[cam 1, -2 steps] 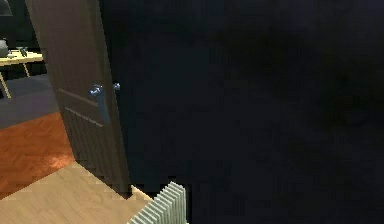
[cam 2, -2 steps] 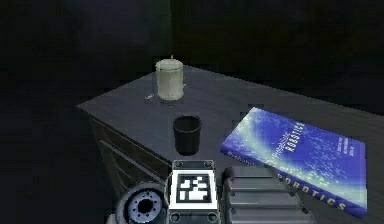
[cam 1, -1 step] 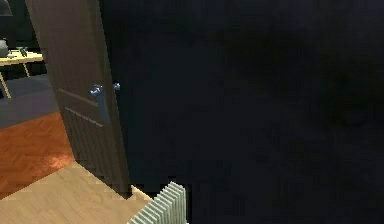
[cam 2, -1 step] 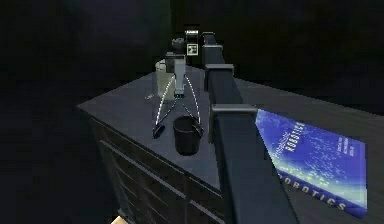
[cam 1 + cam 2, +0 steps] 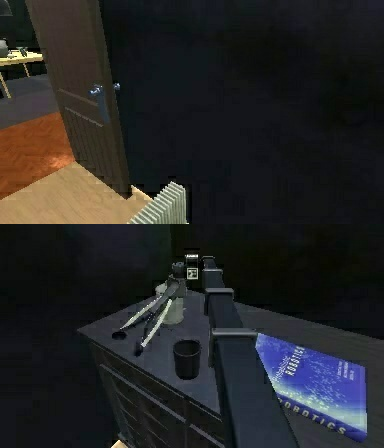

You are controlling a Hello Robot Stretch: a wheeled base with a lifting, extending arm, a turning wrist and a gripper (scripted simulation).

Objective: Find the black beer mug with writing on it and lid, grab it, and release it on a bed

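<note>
A small black cup-shaped vessel [image 5: 186,359] stands on the top of a dark dresser [image 5: 120,374] in the arm side view; I make out no lid or writing on it. The arm's dark bar rises just right of it. The gripper [image 5: 134,335] reaches left over the dresser top, its thin fingers [image 5: 150,329] slanting down toward the left edge. A pale greyish lump [image 5: 176,312] sits by the gripper's body. I cannot tell whether the gripper holds anything. The cup is a short way right of the fingertips.
A blue printed sheet or book [image 5: 318,374] lies on the dresser's right part. In the forward view a brown door [image 5: 85,90] with a lever handle stands ajar beside a dark wall. A white ribbed thing [image 5: 163,209] is at the bottom, a yellow table [image 5: 20,60] far left.
</note>
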